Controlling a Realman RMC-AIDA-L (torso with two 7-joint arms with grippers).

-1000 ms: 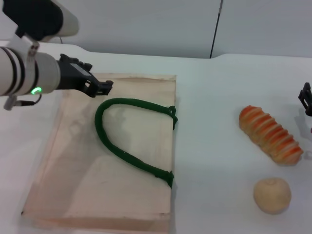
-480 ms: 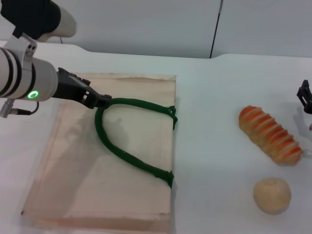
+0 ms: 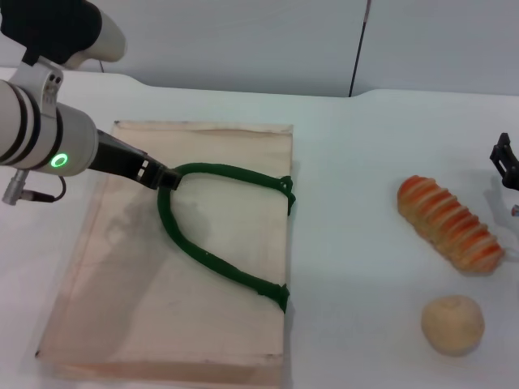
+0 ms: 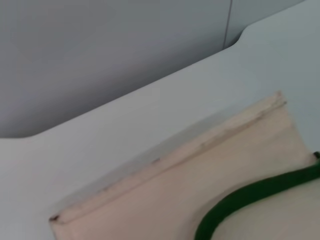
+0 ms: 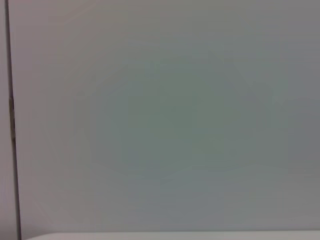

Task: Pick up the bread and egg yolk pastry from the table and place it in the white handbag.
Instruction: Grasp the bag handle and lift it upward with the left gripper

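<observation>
The white handbag (image 3: 203,324) lies flat on the table at the left, its dark green handle (image 3: 219,263) looped on top. My left gripper (image 3: 166,178) has its tip at the far left bend of that handle, hovering above it. The left wrist view shows the handbag's far edge (image 4: 210,175) and a piece of the handle (image 4: 250,197). The bread (image 3: 450,223), tan with orange stripes, lies on the table at the right. The round egg yolk pastry (image 3: 452,324) sits nearer me than the bread. My right gripper (image 3: 504,160) shows at the right edge, beyond the bread and apart from it.
The white table (image 3: 349,243) runs between the handbag and the food. A grey wall (image 3: 243,40) with a dark vertical seam (image 3: 360,49) stands behind the table. The right wrist view shows only that wall.
My left gripper has moved down and toward me, from above the handbag's far edge to above the bend of the green handle. The right gripper has shifted slightly away at the edge.
</observation>
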